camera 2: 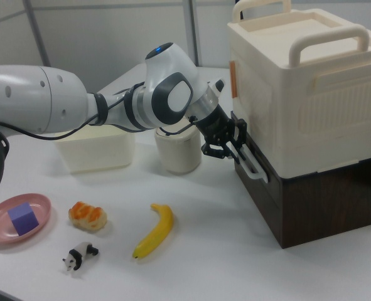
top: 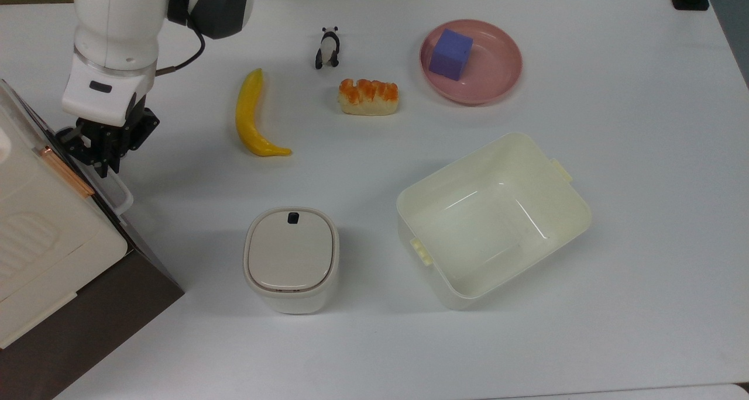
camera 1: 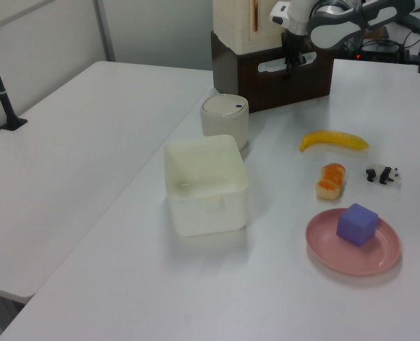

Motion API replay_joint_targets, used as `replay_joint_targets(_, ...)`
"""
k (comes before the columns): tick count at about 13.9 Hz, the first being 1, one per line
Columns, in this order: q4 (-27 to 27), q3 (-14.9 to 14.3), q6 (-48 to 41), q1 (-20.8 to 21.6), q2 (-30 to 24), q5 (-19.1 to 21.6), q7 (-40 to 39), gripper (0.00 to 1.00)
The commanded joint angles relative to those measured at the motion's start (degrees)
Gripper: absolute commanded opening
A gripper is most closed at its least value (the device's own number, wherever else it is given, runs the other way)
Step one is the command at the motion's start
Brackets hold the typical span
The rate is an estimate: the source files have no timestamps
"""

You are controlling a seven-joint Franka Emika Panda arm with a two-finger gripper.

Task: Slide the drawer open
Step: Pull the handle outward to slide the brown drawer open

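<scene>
Purple cube (top: pixel 450 54) in pink plate (top: pixel 497 87); tub (top: pixel 576 213) empty.

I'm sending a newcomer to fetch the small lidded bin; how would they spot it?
Start at the dark brown drawer unit on the top view's left edge. Just to its right on the white table stands the small lidded bin. Unlike the larger open cream tub beside it, it is closed, with a dark button.

Top view: a cube (top: pixel 450 54) is set on a plate (top: pixel 497 81), right of a bread roll (top: pixel 368 97), a panda (top: pixel 329 47) and a banana (top: pixel 251 114).
</scene>
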Motion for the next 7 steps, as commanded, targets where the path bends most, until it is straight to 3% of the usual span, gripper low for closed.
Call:
replay_joint_targets(1, -4.1, -0.1, 0.7, 0.7, -3.2, -1.5, 1.4, 0.0)
replay_joint_targets(7, -14.9, 0.2, 0.7, 2.4, -11.5, -1.4, 1.9, 0.0)
